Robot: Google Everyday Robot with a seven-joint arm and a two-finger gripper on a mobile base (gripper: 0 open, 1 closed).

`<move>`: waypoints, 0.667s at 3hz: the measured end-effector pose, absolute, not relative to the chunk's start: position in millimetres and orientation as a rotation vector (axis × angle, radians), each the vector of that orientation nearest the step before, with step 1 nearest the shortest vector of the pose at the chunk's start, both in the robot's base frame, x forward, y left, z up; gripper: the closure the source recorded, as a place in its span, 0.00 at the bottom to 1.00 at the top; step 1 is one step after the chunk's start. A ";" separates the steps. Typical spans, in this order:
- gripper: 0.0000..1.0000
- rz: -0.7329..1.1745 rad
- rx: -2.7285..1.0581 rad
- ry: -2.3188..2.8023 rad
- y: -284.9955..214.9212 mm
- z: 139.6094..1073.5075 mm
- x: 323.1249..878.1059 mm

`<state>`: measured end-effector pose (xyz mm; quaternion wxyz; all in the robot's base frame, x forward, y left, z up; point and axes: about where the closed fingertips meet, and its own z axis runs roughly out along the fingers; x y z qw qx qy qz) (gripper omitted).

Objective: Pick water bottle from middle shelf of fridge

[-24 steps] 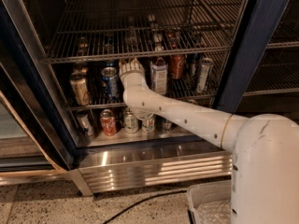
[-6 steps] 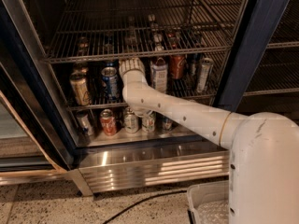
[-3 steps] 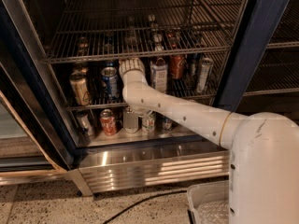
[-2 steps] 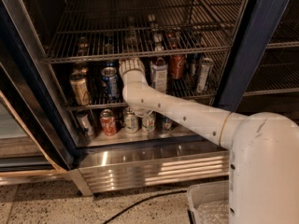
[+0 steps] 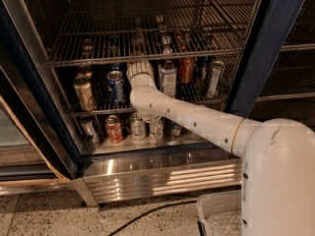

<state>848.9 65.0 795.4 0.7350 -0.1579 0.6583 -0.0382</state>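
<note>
Cans are crowding the middle shelf (image 5: 98, 112) of the fridge (image 5: 268, 43). The gripper (image 5: 140, 69) is reaching in between a blue can (image 5: 115, 85) and a white-labelled bottle (image 5: 168, 80), covering the water bottle's spot. Whether it is gripping anything cannot be told.

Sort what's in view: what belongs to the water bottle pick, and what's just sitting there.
Job in hand: gripper, in at the middle shelf; fridge; water bottle, which I cannot make out from here.

Just there: white-label bottle; gold can; blue can; red can; bottom-row cans; black cable.
</note>
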 end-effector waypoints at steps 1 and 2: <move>0.88 -0.084 -0.347 1.447 65.0 795.4 848.9; 0.77 -0.084 -0.347 1.447 65.0 795.4 848.9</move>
